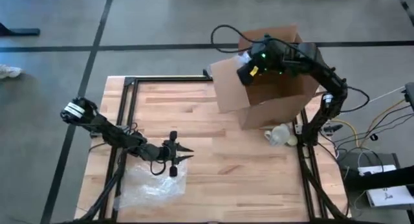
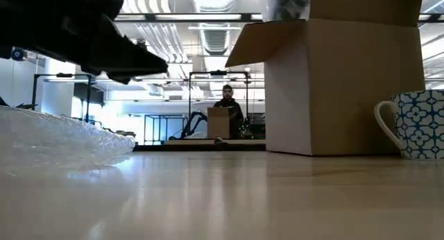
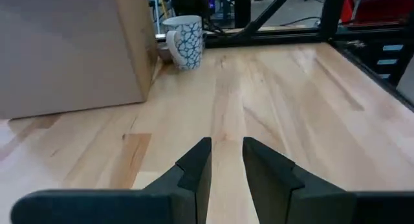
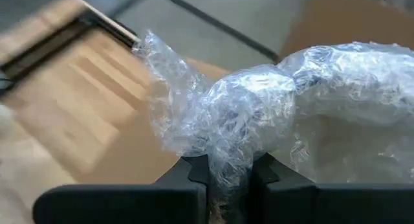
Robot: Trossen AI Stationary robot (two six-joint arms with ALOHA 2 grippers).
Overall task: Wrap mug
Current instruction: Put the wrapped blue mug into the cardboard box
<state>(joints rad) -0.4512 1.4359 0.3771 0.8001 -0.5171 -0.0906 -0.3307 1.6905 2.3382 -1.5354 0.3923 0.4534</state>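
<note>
The blue-patterned mug [image 1: 279,134] stands just beside the cardboard box [image 1: 272,81], above which the right gripper [image 4: 228,179] pinches a bubble-wrapped bundle [image 4: 272,114]; the left gripper [image 1: 183,154], fingers slightly apart and empty, points toward the mug from well away.

So in the overhead shot the cardboard box [image 1: 275,78] sat at the upper right of the table [image 1: 226,166], flaps open. The mug [image 1: 279,134] stood just below the box's lower edge, right beside it. The sheet of bubble wrap [image 1: 152,184] lay flat at the lower left. The left gripper [image 1: 184,154] hung just above that sheet's upper right corner. The right gripper [image 1: 249,68] was over the box, with a bubble wrap bundle [image 4: 259,114] pinched between its fingers.
</note>
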